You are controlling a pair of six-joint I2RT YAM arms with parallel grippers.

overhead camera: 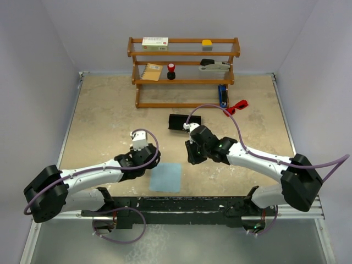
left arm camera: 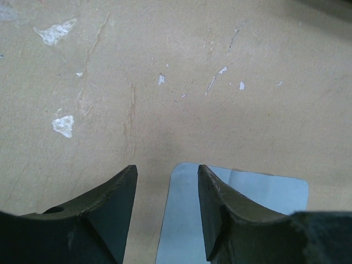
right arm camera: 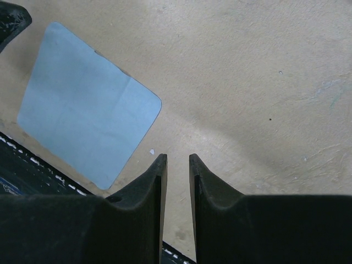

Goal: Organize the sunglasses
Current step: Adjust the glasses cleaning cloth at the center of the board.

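The red sunglasses lie on the table at the far right, beside the wooden shelf's lower right corner; they show in neither wrist view. My left gripper is open and empty, low over the left edge of the light blue cloth. In the left wrist view the gripper straddles the edge of the cloth. My right gripper hangs over bare table between the cloth and the black case. In the right wrist view this gripper is empty, its jaws a narrow gap apart, with the cloth at left.
The wooden shelf stands at the back and holds a white box, a yellow item, a stapler, a notebook and a small red-and-black item. A blue object leans at the shelf's lower right. A black rail runs along the near edge.
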